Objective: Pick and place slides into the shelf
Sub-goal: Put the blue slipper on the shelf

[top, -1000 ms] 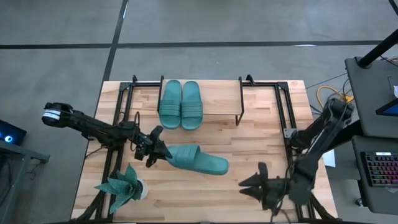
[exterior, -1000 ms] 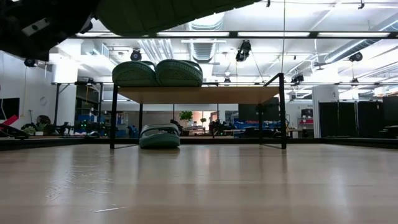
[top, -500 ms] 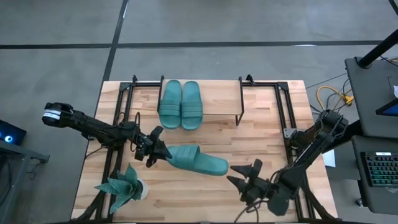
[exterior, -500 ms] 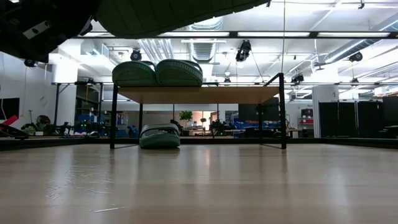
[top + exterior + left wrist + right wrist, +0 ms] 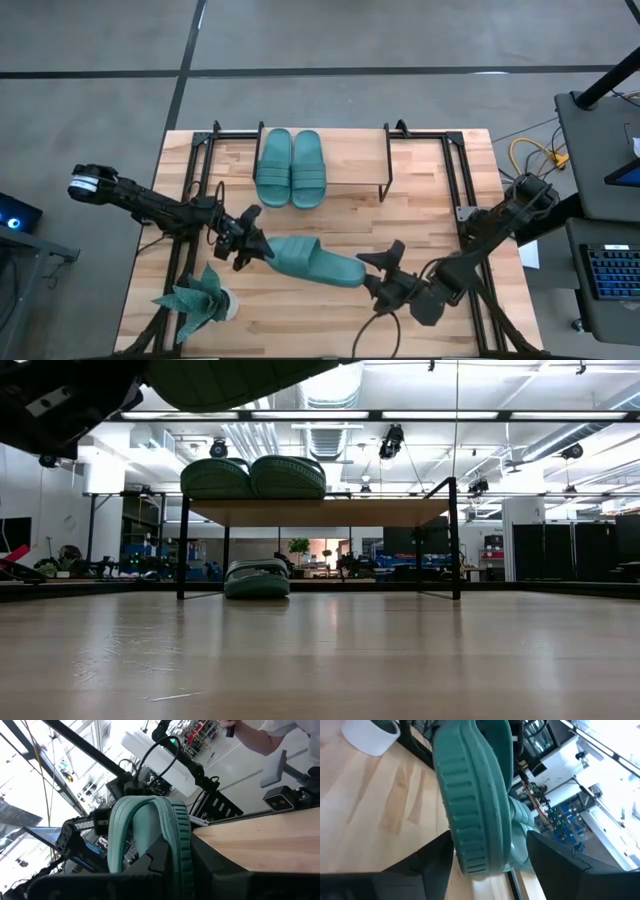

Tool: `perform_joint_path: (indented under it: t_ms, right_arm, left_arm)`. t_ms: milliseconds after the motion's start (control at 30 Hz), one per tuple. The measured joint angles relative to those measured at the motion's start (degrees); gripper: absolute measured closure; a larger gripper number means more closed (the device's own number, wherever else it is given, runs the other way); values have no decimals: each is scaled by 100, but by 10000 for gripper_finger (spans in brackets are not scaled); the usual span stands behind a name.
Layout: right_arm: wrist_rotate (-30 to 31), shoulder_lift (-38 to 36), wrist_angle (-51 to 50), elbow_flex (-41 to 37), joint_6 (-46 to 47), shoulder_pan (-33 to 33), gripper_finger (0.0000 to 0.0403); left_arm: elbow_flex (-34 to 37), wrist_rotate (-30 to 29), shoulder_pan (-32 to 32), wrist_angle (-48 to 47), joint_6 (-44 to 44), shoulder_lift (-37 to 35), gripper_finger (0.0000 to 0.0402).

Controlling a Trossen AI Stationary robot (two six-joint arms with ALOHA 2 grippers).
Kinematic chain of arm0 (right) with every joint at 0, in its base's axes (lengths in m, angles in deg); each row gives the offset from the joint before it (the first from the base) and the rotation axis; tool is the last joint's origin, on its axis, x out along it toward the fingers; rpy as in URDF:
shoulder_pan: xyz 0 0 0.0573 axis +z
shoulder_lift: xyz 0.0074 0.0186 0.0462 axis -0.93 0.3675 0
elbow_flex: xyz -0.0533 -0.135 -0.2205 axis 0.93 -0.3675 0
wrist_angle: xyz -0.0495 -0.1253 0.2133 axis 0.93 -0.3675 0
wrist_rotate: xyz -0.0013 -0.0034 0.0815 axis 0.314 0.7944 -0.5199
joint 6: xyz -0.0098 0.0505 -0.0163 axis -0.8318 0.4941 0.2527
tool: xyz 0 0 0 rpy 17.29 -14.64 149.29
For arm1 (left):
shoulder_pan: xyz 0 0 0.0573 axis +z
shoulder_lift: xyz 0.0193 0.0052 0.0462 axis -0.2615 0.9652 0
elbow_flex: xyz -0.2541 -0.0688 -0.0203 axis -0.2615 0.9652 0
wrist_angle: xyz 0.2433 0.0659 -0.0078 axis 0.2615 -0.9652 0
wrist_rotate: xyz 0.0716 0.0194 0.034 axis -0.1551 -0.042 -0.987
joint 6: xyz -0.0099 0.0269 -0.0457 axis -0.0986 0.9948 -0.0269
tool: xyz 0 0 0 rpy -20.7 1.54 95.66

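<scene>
Two teal slides [image 5: 290, 168] lie side by side on the shelf [image 5: 350, 178] at the table's far middle. Another slide [image 5: 257, 578] rests on the table under the shelf's plank. One more slide [image 5: 318, 262] hangs in the air over the near middle, with my left gripper [image 5: 252, 250] shut on its left end. My right gripper [image 5: 372, 272] is open at the slide's right end. Its fingers [image 5: 432, 865] stand on either side of that end [image 5: 470, 805], and I cannot tell whether they touch it. My left gripper has the slide by its left end [image 5: 175, 845], the end nearer the strap, pinched between the two fingers. The fingers come about level from the table's left, along the slide. The slide is lifted clear of the table and reaches out toward the right.
A teal leafy plant in a white pot [image 5: 200, 300] stands at the near left corner, close to my left arm. Black metal frames [image 5: 455, 190] run along both sides of the table. A person's arm [image 5: 270, 735] shows beyond the table.
My right gripper has swung from the near right toward the table's left, up to the right end of the held slide, and its fingers now stand on either side of that end. My left gripper and the slide have stayed in place.
</scene>
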Motion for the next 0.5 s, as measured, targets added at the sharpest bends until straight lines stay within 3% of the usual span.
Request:
perform_joint_path:
  t_ms: [233, 500]
  right_arm:
    - [-132, 0, 24, 15, 161, -127, 197]
    - [-612, 0, 30, 15, 195, -137, 286]
  left_arm:
    - [0, 4, 0, 0, 0, -5, 380]
    - [0, 19, 0, -2, 0, -5, 380]
